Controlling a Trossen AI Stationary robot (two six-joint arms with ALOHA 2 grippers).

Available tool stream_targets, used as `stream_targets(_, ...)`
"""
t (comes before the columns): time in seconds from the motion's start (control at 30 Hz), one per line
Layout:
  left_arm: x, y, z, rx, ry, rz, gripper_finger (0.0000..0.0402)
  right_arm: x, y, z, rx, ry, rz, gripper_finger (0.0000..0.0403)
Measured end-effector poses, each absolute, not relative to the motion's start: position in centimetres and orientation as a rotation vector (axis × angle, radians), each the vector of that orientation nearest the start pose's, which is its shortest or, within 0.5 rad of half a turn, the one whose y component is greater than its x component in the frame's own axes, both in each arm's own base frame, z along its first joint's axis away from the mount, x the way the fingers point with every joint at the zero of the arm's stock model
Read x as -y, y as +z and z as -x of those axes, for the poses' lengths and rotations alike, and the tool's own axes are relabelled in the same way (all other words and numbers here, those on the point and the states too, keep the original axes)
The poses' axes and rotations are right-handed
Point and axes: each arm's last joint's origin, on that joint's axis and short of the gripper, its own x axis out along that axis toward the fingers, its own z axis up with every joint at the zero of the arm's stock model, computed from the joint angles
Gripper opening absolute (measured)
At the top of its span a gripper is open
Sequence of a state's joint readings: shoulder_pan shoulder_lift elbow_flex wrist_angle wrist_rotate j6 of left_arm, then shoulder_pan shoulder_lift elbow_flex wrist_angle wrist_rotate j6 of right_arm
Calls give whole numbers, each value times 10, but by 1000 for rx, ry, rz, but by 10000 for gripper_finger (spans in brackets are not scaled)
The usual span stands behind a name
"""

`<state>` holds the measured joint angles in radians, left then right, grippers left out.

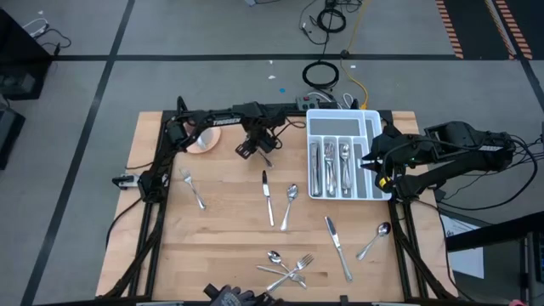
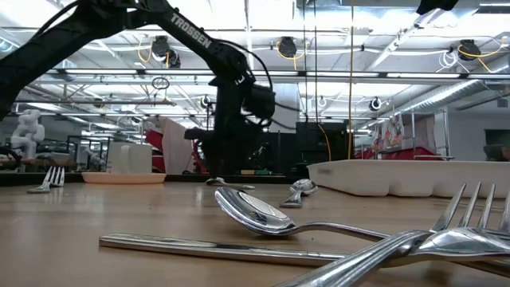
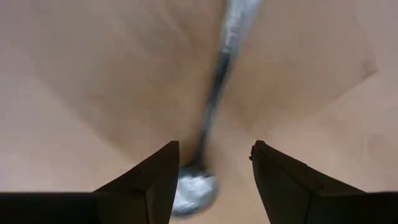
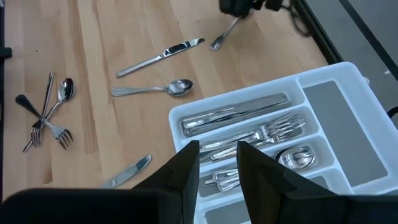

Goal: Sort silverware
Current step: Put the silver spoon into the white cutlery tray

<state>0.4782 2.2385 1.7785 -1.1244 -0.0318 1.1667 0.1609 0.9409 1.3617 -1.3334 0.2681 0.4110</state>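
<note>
Silverware lies scattered on the wooden table: a fork, a knife, a spoon, another knife, a spoon, and a crossed heap of spoon and forks at the near edge. My left gripper is open over a spoon near the far edge. Its fingers stand on either side of the bowl end without visibly touching it. My right gripper hovers open and holding nothing over the white tray, which holds sorted knives, forks and spoons.
A pink plate sits at the far left, beside the left arm. The tray's widest compartment shows bare. Free wood lies between the middle pieces and the near heap. Cables run on the floor beyond the far edge.
</note>
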Motion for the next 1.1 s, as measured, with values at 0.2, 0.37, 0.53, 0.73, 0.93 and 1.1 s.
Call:
stream_targets(0.2, -192, 145, -377, -1554, -529, -605, 203, -11, 396, -122, -847, -299, -178, 100)
stream_targets(0.37, -193, 145, -378, -1550, -528, -618, 187, -11, 396, -122, -847, -299, -178, 100)
stream_targets(0.53, -195, 145, -381, -1536, -497, -642, 87, -11, 396, -122, -844, -308, -197, 100)
stream_targets(0.73, -194, 144, -382, -1541, -471, -623, 13, -11, 396, -122, -843, -311, -203, 100)
stream_targets(0.93, -184, 144, -379, -1634, -490, -609, 7, -11, 396, -122, -843, -311, -203, 100)
stream_targets(1.1, -177, 153, -380, -1671, -441, -568, 7, -11, 396, -122, -840, -320, -197, 100)
